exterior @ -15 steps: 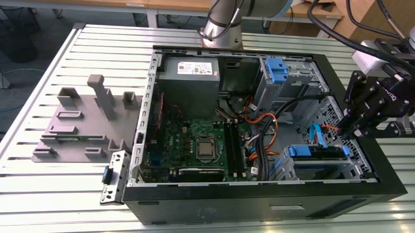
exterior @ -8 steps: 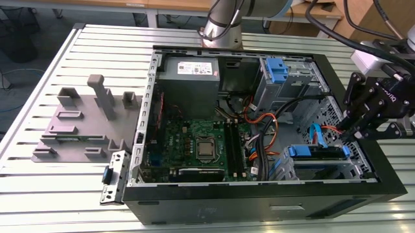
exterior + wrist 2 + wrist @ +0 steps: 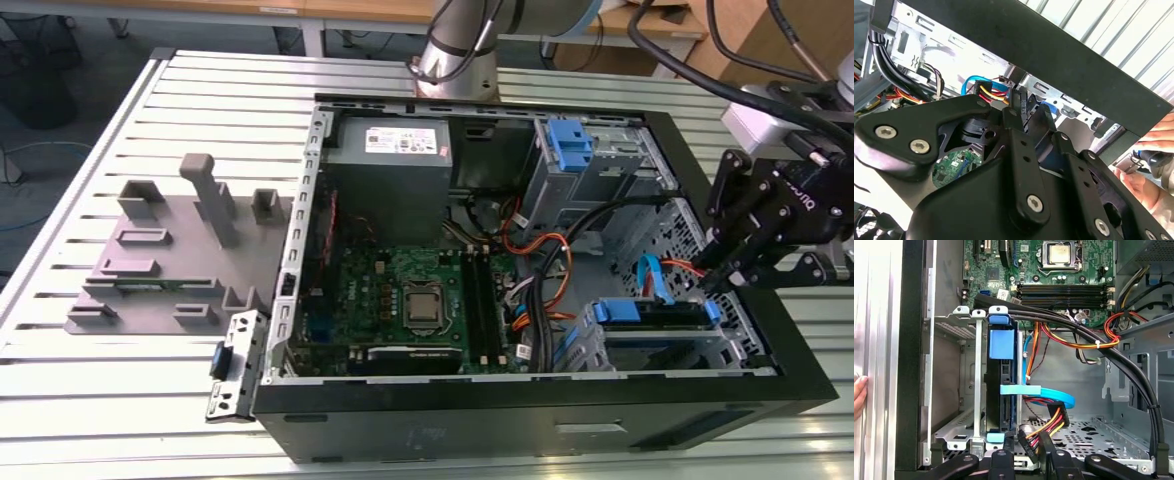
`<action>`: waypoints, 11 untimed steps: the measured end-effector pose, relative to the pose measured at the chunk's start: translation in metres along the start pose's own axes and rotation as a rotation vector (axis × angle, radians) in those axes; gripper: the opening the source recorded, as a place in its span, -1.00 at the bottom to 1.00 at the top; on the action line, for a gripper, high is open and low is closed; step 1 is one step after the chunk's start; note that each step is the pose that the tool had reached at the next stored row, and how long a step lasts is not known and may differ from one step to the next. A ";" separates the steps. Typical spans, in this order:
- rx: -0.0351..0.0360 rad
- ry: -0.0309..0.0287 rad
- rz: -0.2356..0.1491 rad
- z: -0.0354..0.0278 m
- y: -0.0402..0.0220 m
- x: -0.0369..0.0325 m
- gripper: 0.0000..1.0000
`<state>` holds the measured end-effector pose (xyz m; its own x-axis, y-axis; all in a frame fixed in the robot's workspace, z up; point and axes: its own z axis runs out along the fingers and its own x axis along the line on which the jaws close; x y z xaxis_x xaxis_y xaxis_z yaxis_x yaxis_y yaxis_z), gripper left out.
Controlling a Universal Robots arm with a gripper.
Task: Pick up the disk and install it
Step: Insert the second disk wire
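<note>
Gripper (image 3: 714, 285) low over the open computer case (image 3: 534, 425), at the drive cage (image 3: 667, 350) on the exterior view's right. Fingers (image 3: 1013, 131) pinched on a black power plug (image 3: 1021, 102) with yellow, red and orange wires; same clamp seen in the first wrist view, gripper (image 3: 1026, 452) closed round the plug (image 3: 1023, 432).

Disk (image 3: 654, 313) already seated in the cage, standing on edge between metal cage walls, blue side rails and blue tab showing; in the first wrist view, disk (image 3: 999, 390) upright just beside the plug. Cannot tell whether plug touches disk. Flat blue data cable (image 3: 1054, 392) curving across from the disk's side.

Motherboard (image 3: 400, 290) flat in case floor; grey power supply (image 3: 394, 150) at far wall. Grey fixture plate (image 3: 160, 260) on slatted table (image 3: 80, 380), exterior view's left, right beside the case.

Person's hand (image 3: 858, 395) resting at the case's outer wall.
</note>
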<state>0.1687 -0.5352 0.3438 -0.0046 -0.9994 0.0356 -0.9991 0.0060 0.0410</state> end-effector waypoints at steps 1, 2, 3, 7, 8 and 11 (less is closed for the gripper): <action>-0.0001 -0.0001 0.000 0.0000 0.0000 0.0000 -0.39; -0.0002 0.0001 0.000 -0.0001 0.0000 -0.0001 -0.39; 0.0001 0.0004 0.000 -0.0001 0.0000 0.0000 -0.48; 0.0000 0.0002 0.000 0.0000 0.0000 0.0000 -0.51; 0.0000 0.0003 0.000 0.0000 0.0000 0.0000 -0.51; 0.0001 0.0002 0.000 -0.0010 0.0000 0.0000 -0.51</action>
<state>0.1687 -0.5352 0.3448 -0.0046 -0.9993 0.0358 -0.9991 0.0061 0.0409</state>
